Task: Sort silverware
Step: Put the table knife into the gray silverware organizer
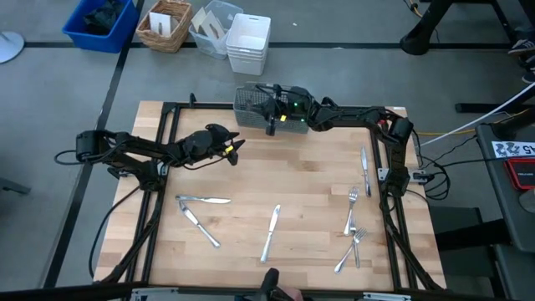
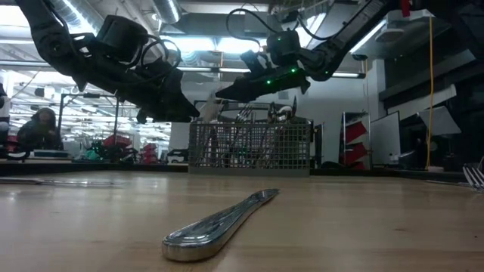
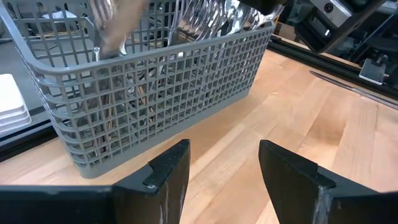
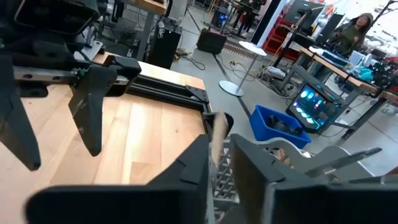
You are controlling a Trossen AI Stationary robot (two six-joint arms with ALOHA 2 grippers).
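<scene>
The left gripper [image 1: 236, 147] is shown over the table's left-centre, just short of the caddy [image 1: 253, 111], its jaws spread and empty, as the left wrist view confirms by bare wood seen between the fingers [image 3: 166, 171]; the arm appears to wait. On the wood nearer the front edge lie two knives [image 1: 198, 224] at left, a third knife [image 1: 271, 232] at centre, then a cluster of forks [image 1: 353, 227] and a single piece [image 1: 365, 170] at right; further silverware stands upright in the caddy at the table's far edge. The right gripper [image 1: 271, 107] is held above the caddy with a pale blurred piece [image 4: 217, 146] between its fingers; it is being released.

Risk, as judged: a piece let go off-centre may strike the mesh rim and fall outside or into the wrong compartment; the two arms stand near each other, so a move by either could bring contact.

The crowded upright handles are shown only by the low and left wrist views; the loose pieces' spread is given only by the high view; a person beyond the table is seen in the right wrist view.
</scene>
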